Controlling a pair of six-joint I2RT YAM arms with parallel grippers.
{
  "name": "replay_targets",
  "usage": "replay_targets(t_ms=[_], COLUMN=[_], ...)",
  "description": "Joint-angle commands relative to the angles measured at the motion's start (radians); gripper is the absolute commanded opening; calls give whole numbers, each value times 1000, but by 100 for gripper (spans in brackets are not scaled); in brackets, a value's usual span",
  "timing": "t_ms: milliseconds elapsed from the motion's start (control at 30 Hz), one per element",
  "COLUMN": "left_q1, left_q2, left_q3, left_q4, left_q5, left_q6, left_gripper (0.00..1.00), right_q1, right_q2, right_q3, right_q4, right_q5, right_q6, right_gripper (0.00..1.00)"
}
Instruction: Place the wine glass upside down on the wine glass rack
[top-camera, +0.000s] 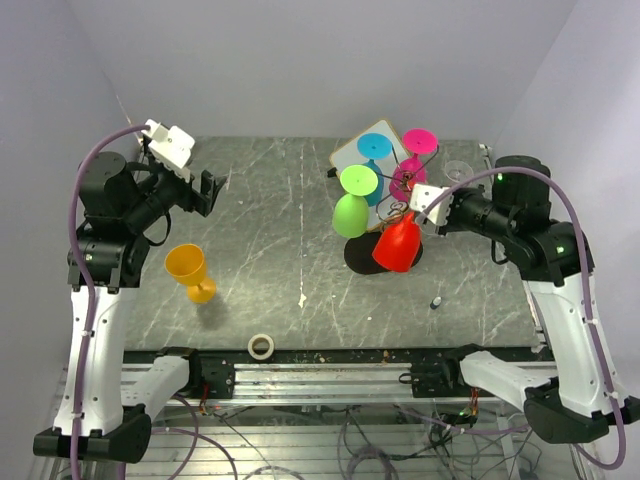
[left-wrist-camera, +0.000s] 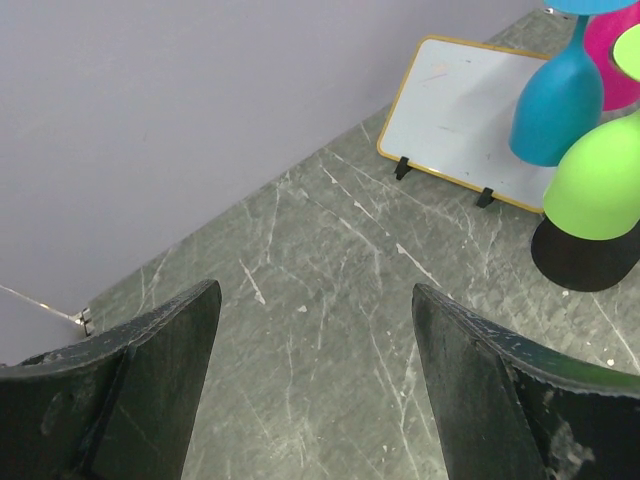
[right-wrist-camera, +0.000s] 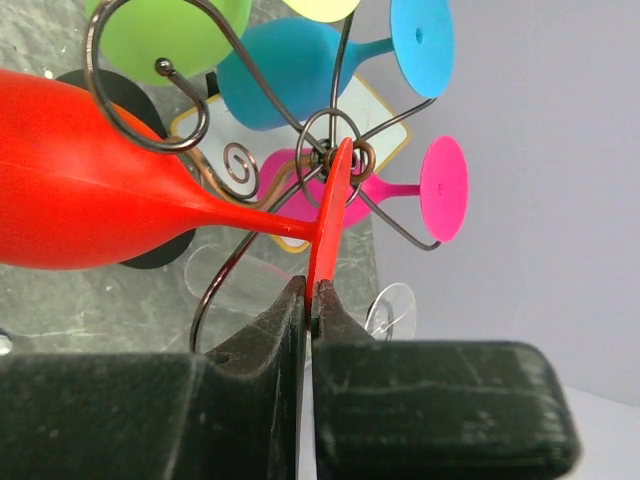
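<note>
Grey veined table: carries the wine glass rack right of centre.
Wine glass rack: dark wire scrolls spreading from a central hub, standing on a black oval base.
White board: wooden rim, propped just behind the rack.
Left gripper: far left of the rack, raised over bare table, fingers spread wide, holding nothing.
Right gripper: at the rack's right side, jaws pinched tight on the rim of the red glass's foot.
Red wine glass: tilted at the rack's near side, bowl down over the base, foot up at the wire hub; cannot tell whether a wire bears it.
Green wine glass: hanging upside down on the rack's left.
Blue wine glass: hanging upside down at the rack's back.
Pink wine glass: hanging at the rack's back right.
Orange wine glass: upright, well left of the rack.
Tape roll: flat near the table's front edge, left of the rack.
</note>
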Motion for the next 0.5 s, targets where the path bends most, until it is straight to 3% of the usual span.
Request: replay_targets(t_ms=[0, 467], left_q1=[16, 35], left_q2=[-21, -11], left_q3=[6, 26], left_q4=[42, 51], left_q5=[29, 50], left_q6=[-12, -37], left_gripper=[87, 87], right_q1=[12, 72], right_q2=[23, 73], right_q3=[3, 8], right_q4=[77, 125], right_q5=[21, 50], right_q6=[-32, -60], right_gripper=[0, 0])
